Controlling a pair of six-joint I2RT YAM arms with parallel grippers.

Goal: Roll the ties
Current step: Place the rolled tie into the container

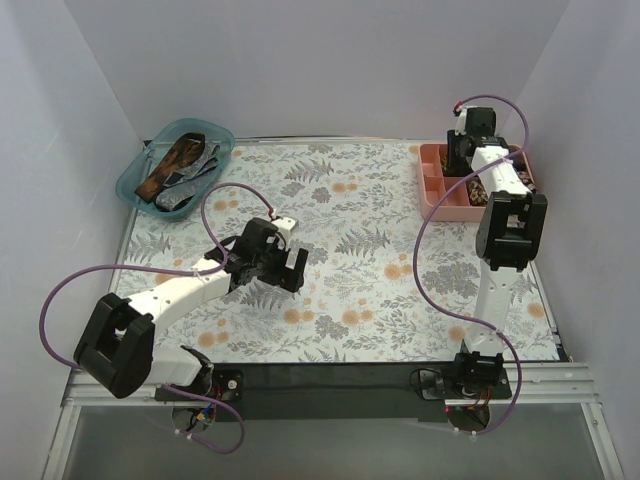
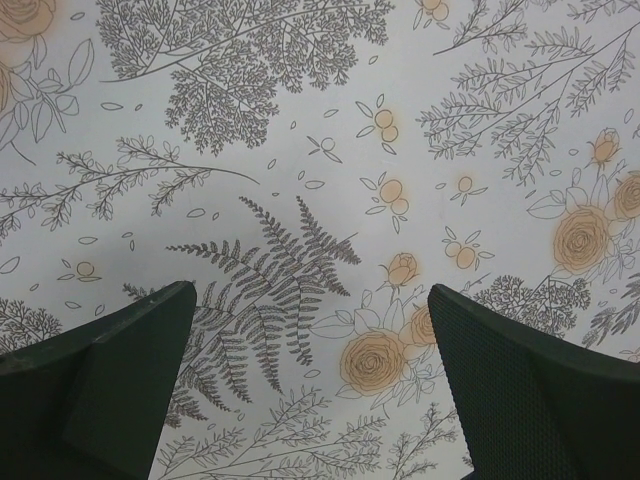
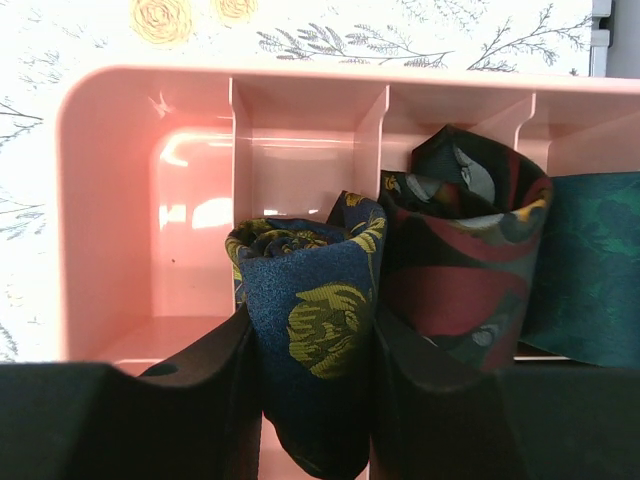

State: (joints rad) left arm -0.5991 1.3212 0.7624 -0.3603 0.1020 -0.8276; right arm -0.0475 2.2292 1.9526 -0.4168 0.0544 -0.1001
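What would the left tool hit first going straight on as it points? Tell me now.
The cloth: the left tool, open and empty, points down at bare printed cloth, with nothing between. Depth is unclear from this view.

The top external camera looks down from above and behind the arm bases, far enough off to take in the whole floral tabletop [image 1: 350, 300]. The left wrist camera faces down at a slant, close over the tabletop left of centre, with the left gripper [image 2: 310, 292] at its lower corners. The right wrist camera sits very near the pink divided tray [image 3: 150, 200] at the far right, looking in past the right gripper [image 3: 312, 340] and a rolled navy tie [image 3: 310, 300]. The overhead view covers both patches.
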